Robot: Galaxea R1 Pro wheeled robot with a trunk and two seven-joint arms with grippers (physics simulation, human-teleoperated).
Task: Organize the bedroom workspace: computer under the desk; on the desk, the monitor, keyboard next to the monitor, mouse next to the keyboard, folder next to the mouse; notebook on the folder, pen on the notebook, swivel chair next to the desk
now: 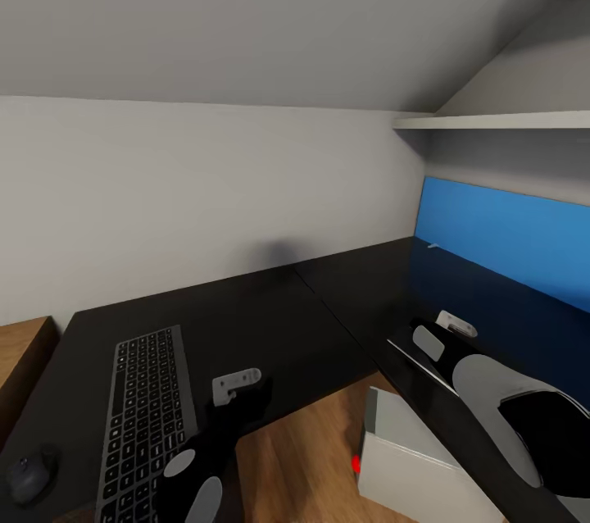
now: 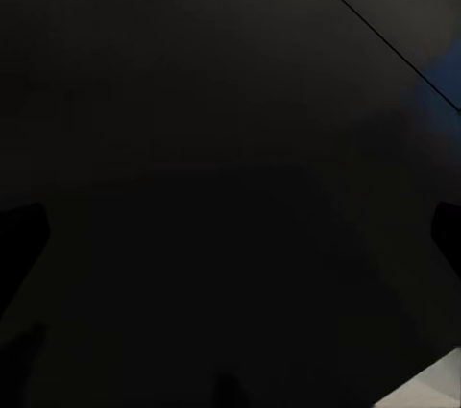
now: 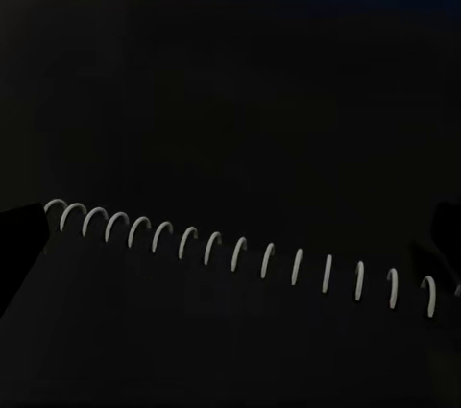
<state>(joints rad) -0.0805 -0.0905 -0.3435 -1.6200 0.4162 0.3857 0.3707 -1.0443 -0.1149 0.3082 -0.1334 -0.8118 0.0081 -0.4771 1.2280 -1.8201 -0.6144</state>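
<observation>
Two arms over one L-shaped desk (image 1: pixel 270 318), matt black top.
Keyboard (image 1: pixel 147 416): flat on the desk's left wing, near edge.
Mouse (image 1: pixel 29 474): on the desk, just left of the keyboard.
Computer (image 1: pixel 418 449): light grey box on the wooden floor (image 1: pixel 303 457) in the desk's inner corner, red light on its front edge.
Blue panel (image 1: pixel 508 236): upright along the right wing's far side.
Notebook (image 3: pixel 250 120): dark cover with white spiral rings, close below the right gripper.
Left gripper (image 1: pixel 250 396): above the desk's near edge, right of the keyboard; fingers spread.
Right gripper (image 1: pixel 430 326): over the right wing; fingers spread.
</observation>
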